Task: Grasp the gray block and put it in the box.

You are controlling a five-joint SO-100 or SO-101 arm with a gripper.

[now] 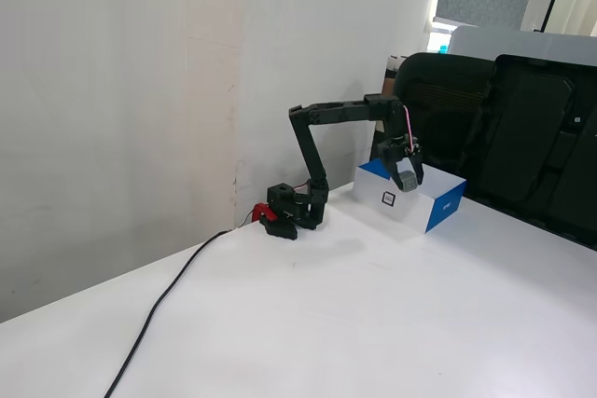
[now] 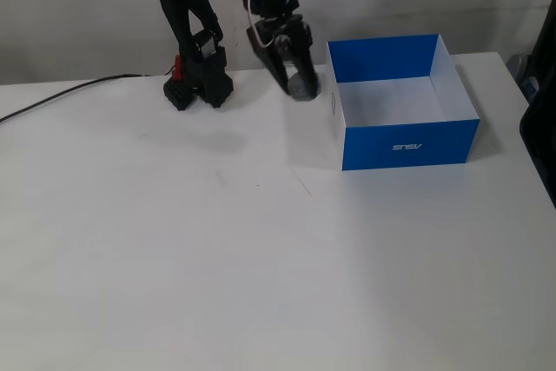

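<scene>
The white tabletop is carrying everything, and it is lying mostly bare toward its near edge in the fixed view from above. The box is sitting toward the far right corner of the tabletop in that view, blue outside and white inside, its open top facing up; in the other fixed view the box is showing a white side with a small black square mark. The arm's base is standing near the far edge, just left of the box, and the arm is reaching across toward the box's left wall.

The gripper is hanging in the air beside that left wall, not yet over the white floor, and its fingers are closed on the gray block. In the side view the gripper is holding the gray block above the box's rim.

The block is looking small, rigid and light, so it is probably needing only a modest squeeze across two opposite flat faces. Being so tiny, it could be twisting or slipping if it is pinched near a corner. Dropped from this height it would likely be bouncing, so a lower release inside the walls seems wiser.
</scene>
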